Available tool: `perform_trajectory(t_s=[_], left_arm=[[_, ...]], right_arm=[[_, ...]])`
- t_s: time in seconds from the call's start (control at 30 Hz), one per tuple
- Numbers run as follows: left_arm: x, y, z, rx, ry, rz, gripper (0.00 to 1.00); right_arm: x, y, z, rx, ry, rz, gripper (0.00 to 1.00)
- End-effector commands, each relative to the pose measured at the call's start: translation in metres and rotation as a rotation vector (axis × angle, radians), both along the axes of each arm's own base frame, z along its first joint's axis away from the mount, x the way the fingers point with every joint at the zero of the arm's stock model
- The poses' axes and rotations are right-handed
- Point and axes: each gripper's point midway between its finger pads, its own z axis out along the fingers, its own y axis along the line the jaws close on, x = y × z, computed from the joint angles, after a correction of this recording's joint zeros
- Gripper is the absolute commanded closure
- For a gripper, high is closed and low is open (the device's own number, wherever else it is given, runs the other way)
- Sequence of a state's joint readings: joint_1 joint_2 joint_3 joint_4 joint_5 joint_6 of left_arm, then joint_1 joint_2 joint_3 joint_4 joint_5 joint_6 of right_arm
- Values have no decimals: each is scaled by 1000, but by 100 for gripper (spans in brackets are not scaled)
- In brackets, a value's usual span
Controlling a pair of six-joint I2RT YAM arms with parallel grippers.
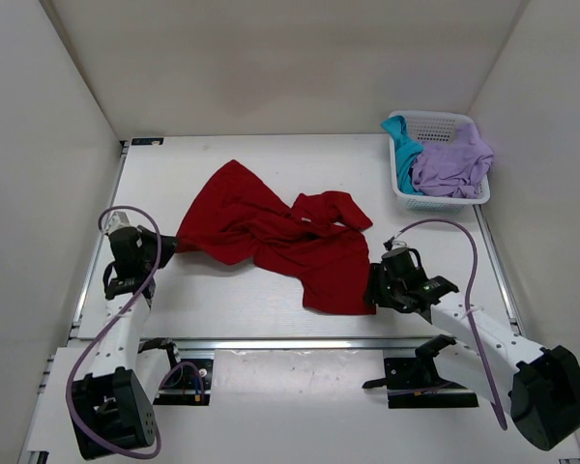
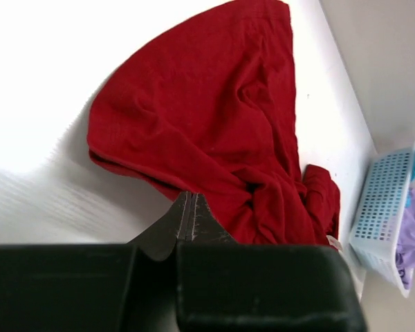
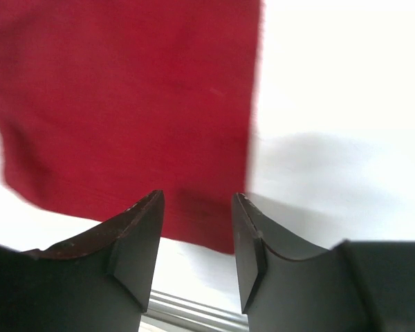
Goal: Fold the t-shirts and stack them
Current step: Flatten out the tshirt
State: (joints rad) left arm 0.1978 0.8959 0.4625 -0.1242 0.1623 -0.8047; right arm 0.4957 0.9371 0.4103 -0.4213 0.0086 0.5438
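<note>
Count: 3 t-shirts total.
1 red t-shirt (image 1: 280, 237), lying between the left end effector (image 1: 172, 244) and the right end effector (image 1: 375, 290).
1 teal t-shirt (image 1: 402, 145) and 1 lavender t-shirt (image 1: 452, 162), both well beyond the right end effector, on its far side.
1 white mesh basket (image 1: 433, 117), holding those two.
2 end effectors, 2 fingers (image 3: 135, 242) each.
1 bench (image 1: 222, 300).

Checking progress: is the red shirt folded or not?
Not folded: the red shirt lies rumpled and bunched across the table, with uneven creases and no neat folded edges.
</note>
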Motion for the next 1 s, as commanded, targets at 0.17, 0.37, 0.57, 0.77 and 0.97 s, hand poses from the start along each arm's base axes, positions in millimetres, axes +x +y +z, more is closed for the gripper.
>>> perform_trajectory(t_s=[0.17,0.37,0.57,0.77,0.97], left_arm=[[-4,-24,-12,-68,-52,-102,100],[0,-29,-3,-37,-78,-132,100],[2,-39,-6,-36,-82,-168,100],[5,-42,-5,-20,-76,-185,100],[40,-86,63,-18,-167,-387,100]], right_arm=[[-11,-18,-2,-106,105,-102,59],[-21,-17,-9,-67,152,-127,64],[-26,-6,-19,29,202,-102,69],[-16,-1,-18,114,180,-104,98],[44,14,94,218,-133,-55,100]])
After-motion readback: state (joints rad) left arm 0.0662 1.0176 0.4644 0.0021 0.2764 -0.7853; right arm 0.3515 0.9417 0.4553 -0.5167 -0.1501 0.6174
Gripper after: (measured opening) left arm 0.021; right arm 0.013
